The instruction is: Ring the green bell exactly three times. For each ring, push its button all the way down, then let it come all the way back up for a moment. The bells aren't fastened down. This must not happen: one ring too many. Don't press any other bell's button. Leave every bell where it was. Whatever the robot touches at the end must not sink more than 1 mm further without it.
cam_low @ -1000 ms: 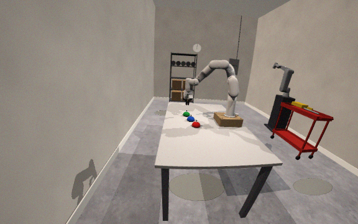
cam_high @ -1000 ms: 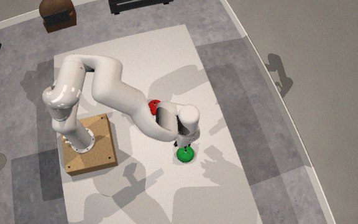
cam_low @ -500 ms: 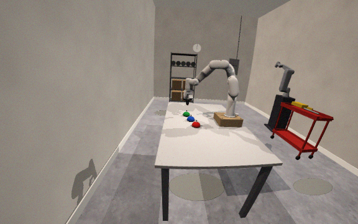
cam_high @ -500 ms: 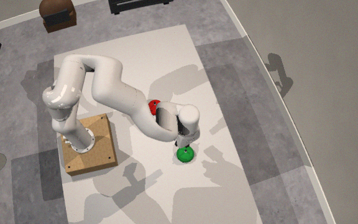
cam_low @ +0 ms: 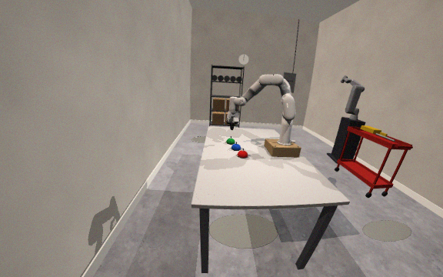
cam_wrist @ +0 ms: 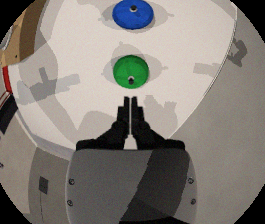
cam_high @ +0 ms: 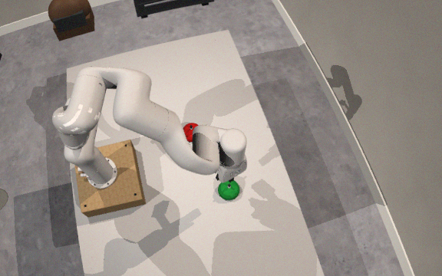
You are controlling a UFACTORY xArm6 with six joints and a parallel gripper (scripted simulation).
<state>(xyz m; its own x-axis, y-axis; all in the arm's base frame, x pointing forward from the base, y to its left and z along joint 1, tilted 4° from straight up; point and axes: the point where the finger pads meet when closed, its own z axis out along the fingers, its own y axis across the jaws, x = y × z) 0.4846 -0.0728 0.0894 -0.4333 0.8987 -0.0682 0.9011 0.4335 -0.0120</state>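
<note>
The green bell stands on the white table, its small dark button on top standing up. My gripper is shut with nothing between its fingers. It points down and hangs above the green bell, apart from its button. In the top view the fingertips are mostly hidden behind the gripper's body. The blue bell stands beside the green one and is hidden under the arm in the top view. The red bell stands beyond the blue one.
The arm's wooden base block sits on the table to one side of the bells. A red cart and a second arm on a dark stand are off the table. A shelf stands at the far wall.
</note>
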